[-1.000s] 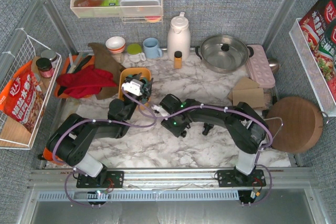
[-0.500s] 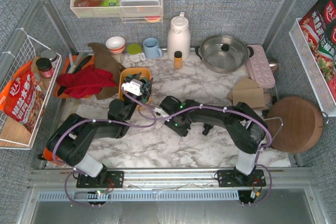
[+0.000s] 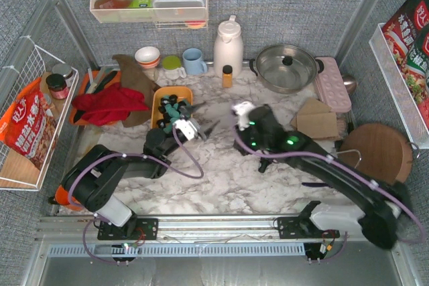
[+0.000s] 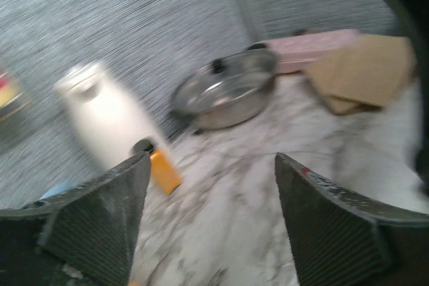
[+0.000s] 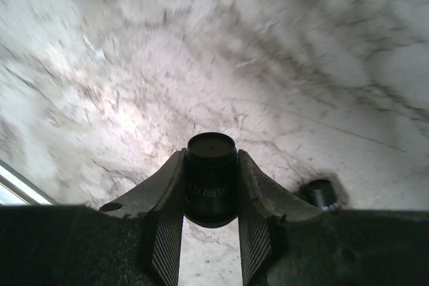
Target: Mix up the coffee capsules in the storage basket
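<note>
My right arm (image 3: 335,175) stretches diagonally from its base out over the middle of the marble table (image 3: 221,182), wrist tipped down. The right gripper (image 5: 210,165) is clenched on a black coffee capsule (image 5: 210,149) over the marble. It is lifted clear of the top. A second black capsule (image 5: 321,193) lies on the table near it, outside the storage basket (image 3: 157,106). My left arm (image 3: 127,165) sits low and folded, forearm aimed past the basket's right side. The left gripper (image 4: 211,185) is released, fingers spread wide on nothing, facing the steel pot (image 4: 224,92). Teal and black capsules (image 3: 171,106) sit in the basket.
</note>
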